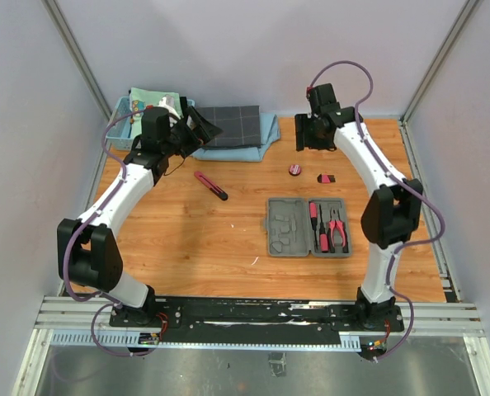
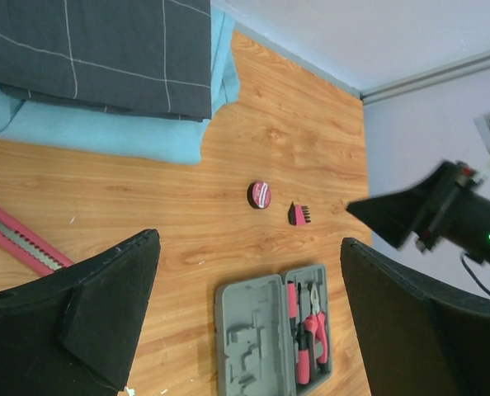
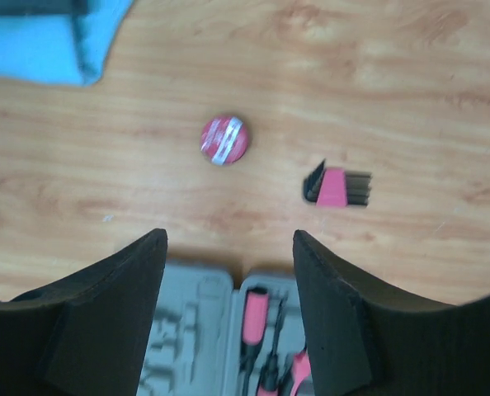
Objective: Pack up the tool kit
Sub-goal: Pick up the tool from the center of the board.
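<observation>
Your tool kit case [image 1: 308, 227] lies open and flat on the tabletop [image 1: 187, 239], right of centre, near the right arm. It is grey plastic with rounded corners. Its left half shows bare moulded slots; its right half holds pink-and-black screwdrivers [image 1: 314, 213] and pliers [image 1: 337, 231]. Beyond it lie the round tape [image 1: 295, 170] and a small pink-and-black tool [image 1: 326, 178], too small to name. The knife [image 1: 211, 185] lies well apart to the left. Your left end effector [image 2: 249, 243] stands wide, holding nothing. Your right end effector [image 3: 228, 239] hovers with fingers apart and empty, and from its wrist camera they hide part of the case.
</observation>
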### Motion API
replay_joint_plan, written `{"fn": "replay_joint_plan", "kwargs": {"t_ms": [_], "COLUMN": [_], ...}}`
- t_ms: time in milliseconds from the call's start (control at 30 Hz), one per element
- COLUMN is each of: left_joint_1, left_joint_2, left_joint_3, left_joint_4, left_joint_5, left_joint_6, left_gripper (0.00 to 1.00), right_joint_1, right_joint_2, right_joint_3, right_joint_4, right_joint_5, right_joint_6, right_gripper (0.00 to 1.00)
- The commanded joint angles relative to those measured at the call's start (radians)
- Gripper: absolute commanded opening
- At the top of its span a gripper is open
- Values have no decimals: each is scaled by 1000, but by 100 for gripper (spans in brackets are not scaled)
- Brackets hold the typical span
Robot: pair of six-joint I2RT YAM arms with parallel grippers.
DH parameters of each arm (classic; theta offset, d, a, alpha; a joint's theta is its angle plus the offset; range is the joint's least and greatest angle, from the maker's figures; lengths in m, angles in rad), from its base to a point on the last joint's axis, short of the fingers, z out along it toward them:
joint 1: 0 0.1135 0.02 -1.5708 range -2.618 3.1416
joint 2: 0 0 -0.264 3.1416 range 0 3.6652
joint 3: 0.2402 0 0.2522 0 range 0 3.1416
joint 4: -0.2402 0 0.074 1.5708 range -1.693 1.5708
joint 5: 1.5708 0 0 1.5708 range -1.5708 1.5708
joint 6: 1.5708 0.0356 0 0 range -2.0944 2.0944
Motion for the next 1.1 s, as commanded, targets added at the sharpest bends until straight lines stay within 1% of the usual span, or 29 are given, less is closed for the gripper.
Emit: {"fn": "replay_joint_plan", "kwargs": {"t_ms": [0, 100, 200, 367, 567, 767, 1067], "left_joint_1": [6, 6, 6, 6, 6, 6, 6], "left_joint_2": [-28, -37, -47, -55, -40, -35, -41], "left_joint_3": [-2, -16, -24, -37, -26, -26, -28], "left_joint_4": [12, 15, 16, 18, 16, 14, 14], "left_joint_5": [0, 5, 5, 7, 10, 10, 12], "left_joint_6": [29, 30, 38, 37, 30, 25, 22], "left_gripper": [94, 94, 94, 94, 94, 93, 93], "right_joint_1": [-45, -47, -45, -33, -6, 25, 37], "right_joint_2": [199, 321, 404, 436, 491, 534, 572], "right_joint_3": [170, 323, 399, 382, 377, 367, 389], "right_joint_4": [-79, -121, -139, -105, -151, -145, -145], "right_joint_5": [-12, -31, -65, -59, -45, -43, 1], "right_joint_6": [-110, -125, -114, -81, -71, -69, -65], "right_gripper": [65, 71, 75, 77, 76, 75, 70]}}
